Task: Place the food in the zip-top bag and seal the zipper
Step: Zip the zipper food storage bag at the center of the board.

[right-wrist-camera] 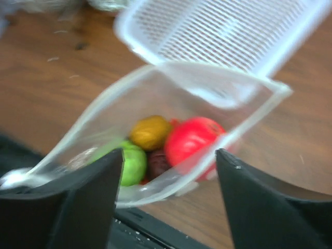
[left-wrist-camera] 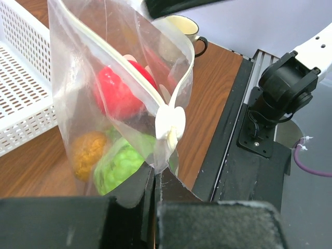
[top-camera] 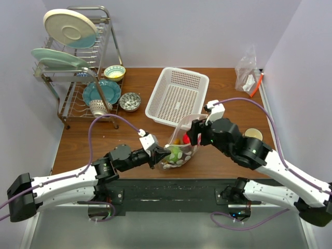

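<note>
Food inside bag; zipper unsealed. Left gripper pinches bag corner; right gripper spread above bag mouth. Next: press zipper shut.

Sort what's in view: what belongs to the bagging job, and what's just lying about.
Job: zip-top bag, its zipper, red apple, green ball, orange piece, dark purple piece inside it.
Lying about: white basket, dish rack, small bowl, mug, crumpled plastic bag.
</note>
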`<state>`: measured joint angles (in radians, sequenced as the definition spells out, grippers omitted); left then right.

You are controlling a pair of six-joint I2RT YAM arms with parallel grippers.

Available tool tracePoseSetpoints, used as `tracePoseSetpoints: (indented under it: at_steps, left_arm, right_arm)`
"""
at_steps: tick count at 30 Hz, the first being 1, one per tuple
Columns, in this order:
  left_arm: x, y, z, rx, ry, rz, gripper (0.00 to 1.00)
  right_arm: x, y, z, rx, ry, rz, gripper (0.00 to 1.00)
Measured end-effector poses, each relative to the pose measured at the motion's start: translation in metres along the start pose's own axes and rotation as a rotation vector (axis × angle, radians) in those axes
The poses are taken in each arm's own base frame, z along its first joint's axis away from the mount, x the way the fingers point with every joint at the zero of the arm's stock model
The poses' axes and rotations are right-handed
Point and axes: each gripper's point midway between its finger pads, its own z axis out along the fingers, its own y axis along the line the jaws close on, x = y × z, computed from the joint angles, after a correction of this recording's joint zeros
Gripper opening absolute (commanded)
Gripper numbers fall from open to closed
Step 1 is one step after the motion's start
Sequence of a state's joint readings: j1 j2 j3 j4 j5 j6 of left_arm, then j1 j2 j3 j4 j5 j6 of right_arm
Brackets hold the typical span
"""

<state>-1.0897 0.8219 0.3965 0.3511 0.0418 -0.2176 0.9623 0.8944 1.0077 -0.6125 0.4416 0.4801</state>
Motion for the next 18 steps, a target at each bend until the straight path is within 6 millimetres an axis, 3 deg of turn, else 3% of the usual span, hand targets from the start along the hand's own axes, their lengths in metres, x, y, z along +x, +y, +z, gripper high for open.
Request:
tracePoseSetpoints:
  at_steps: [6, 14, 18]
  left_arm:
    - [0.004, 0.0, -0.004, -0.003, 0.018, -0.019, 0.0]
    - [0.006, -0.001, -0.007, -0.003, 0.03, -0.03, 0.0]
    - [0.006, -0.001, -0.01, -0.004, 0.034, -0.029, 0.0]
  right_arm:
    - [-0.03, 0.057, -0.035, -0.419, -0.167, -0.217, 0.81]
    - [0.008, 0.112, -0.032, -0.803, -0.177, -0.569, 0.75]
    - [0.027, 0.127, -0.025, -0.929, -0.151, -0.713, 0.7]
